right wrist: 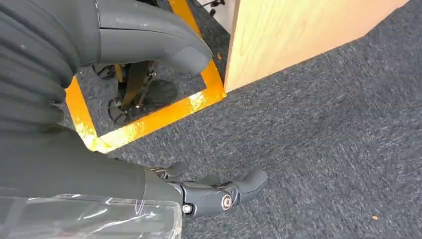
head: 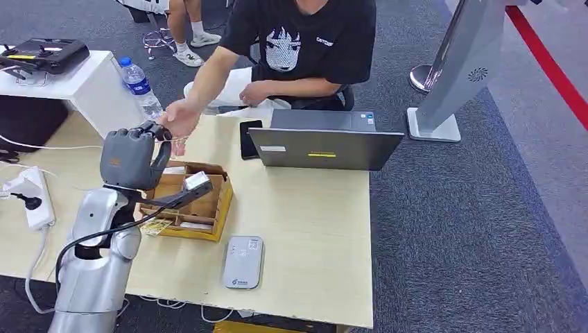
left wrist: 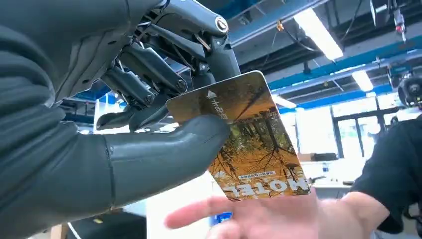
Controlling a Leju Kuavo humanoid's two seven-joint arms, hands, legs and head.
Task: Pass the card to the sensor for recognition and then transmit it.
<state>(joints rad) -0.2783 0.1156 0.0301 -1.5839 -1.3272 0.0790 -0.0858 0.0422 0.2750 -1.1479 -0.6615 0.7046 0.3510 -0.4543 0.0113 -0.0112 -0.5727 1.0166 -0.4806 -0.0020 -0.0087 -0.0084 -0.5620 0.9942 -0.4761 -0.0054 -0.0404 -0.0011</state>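
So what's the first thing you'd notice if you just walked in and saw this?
The robot's left hand raised over the far left of the table, pinching an orange hotel card between thumb and fingers. A person's open hand reaches across the table right beside it, palm under the card. Nearer on the table sit a wooden box and a grey card reader.

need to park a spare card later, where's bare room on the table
Free: the table right of the card reader, between the laptop and the near edge. Smaller bare strip between the wooden box and the laptop. Crowded: far left, where the left hand holds the card over a person's hand.
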